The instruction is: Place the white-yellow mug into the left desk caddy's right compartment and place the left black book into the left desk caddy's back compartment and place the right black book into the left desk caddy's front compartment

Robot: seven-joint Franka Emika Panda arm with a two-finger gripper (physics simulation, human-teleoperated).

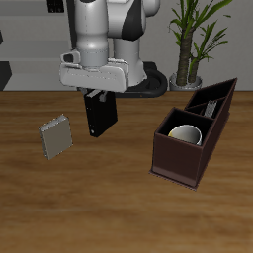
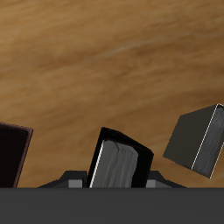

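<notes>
My gripper (image 1: 98,97) is shut on the upper end of a black book (image 1: 99,118), which hangs upright over the table, behind and beside the grey notebook. The wrist view shows that book (image 2: 119,163) between the fingers, pale page edge showing. The left desk caddy (image 1: 174,163), a long dark brown box, lies apart from the gripper. The white-yellow mug (image 1: 185,133) sits inside its right compartment, the large square one. Another dark book (image 1: 209,104) seems to stand in the narrow sections at the caddy's far end; I cannot tell which slot.
A grey speckled notebook (image 1: 55,137) lies on the table near the held book, and shows in the wrist view as a grey block (image 2: 199,140). A potted plant (image 1: 193,40) stands behind the caddy. A dark corner of the caddy (image 2: 12,156) edges the wrist view.
</notes>
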